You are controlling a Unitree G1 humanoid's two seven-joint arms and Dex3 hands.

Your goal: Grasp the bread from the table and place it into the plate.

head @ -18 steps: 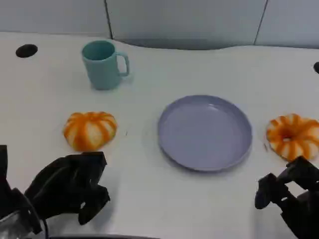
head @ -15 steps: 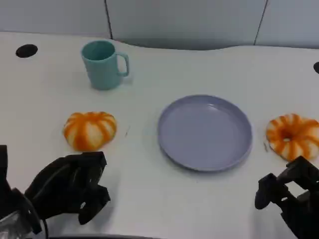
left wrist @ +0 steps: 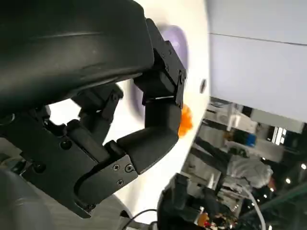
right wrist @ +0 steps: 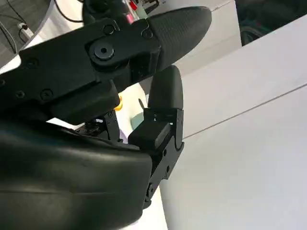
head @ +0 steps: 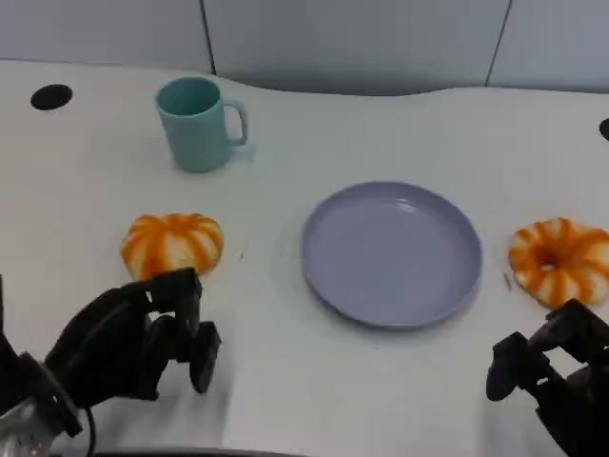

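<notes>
Two orange-and-white striped breads lie on the white table: a round bun [head: 172, 246] at the left and a ring-shaped one [head: 559, 260] at the right. Between them sits the lavender plate [head: 391, 252], with nothing in it. My left hand [head: 133, 343] hovers just in front of the left bun, its fingers apart and reaching towards it, holding nothing. At the lower right my right hand [head: 552, 376] stays low, just in front of the ring bread, with nothing in it. In the left wrist view, the fingers [left wrist: 144, 143] are loosely bent around air, with the plate [left wrist: 176, 39] blurred beyond.
A teal mug [head: 198, 124] stands at the back left, handle to the right. A dark hole [head: 50, 96] marks the table's far left and another [head: 604, 129] its right edge. A grey wall panel runs behind the table.
My left hand's fingers have opened slightly and moved forward towards the left bun. My right hand, both breads, the plate and the mug have stayed put.
</notes>
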